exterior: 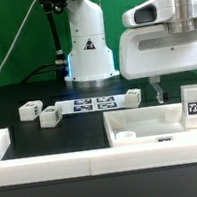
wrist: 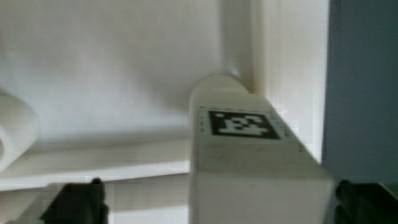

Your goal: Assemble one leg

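A leg (exterior: 193, 102), a small white post with a black-and-white tag, stands upright at the exterior view's right end of the large white tray-like piece (exterior: 141, 131). My gripper (exterior: 173, 85) hangs just above it. One thin finger (exterior: 158, 91) shows to the leg's left. In the wrist view the leg (wrist: 249, 150) lies between my dark fingertips (wrist: 71, 202), close to one and with a wide gap to the other. The gripper (wrist: 217, 202) is open and does not clamp the leg. The tray's rim wall (wrist: 240, 50) runs behind the leg.
Three more legs lie on the black table: two at the exterior view's left (exterior: 30, 111) (exterior: 50, 116) and one by the tray's far edge (exterior: 132, 97). The marker board (exterior: 87, 106) lies between them. The robot base (exterior: 88, 52) stands behind. A white wall (exterior: 56, 171) borders the front.
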Tool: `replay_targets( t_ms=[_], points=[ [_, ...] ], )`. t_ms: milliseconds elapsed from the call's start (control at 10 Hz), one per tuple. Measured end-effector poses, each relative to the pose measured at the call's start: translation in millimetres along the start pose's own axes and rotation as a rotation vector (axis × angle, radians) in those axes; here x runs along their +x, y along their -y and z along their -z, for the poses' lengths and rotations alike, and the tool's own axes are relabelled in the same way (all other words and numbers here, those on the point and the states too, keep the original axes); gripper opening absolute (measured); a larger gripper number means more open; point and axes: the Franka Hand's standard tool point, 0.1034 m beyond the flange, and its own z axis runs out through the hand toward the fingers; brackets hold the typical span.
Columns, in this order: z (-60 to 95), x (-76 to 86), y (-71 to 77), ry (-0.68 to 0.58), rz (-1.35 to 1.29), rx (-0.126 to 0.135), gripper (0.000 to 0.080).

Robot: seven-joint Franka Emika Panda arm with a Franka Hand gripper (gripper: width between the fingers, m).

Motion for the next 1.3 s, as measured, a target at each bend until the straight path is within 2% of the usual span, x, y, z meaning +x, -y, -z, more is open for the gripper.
replay_targets(
  t_ms=[200,400,600,800,1000,1300],
  points=[
    [0.0,0.0,0.1,0.000,-0.002,0.000,0.0636],
    [0.0,0.0,0.0,0.000,-0.003,0.000,0.0287],
    [-0.2,0.0,0.1,0.000,-0.037,0.002,0.0291],
    [-0.7,-0.5,-0.3,0.001,-0.206,0.005,0.0291],
    [-2.3,-2.7,0.4,0.010,-0.501,0.033,0.0291],
    [-3.3,-5.5,7.1,0.025,-0.881,0.046,0.0291]
  ],
)
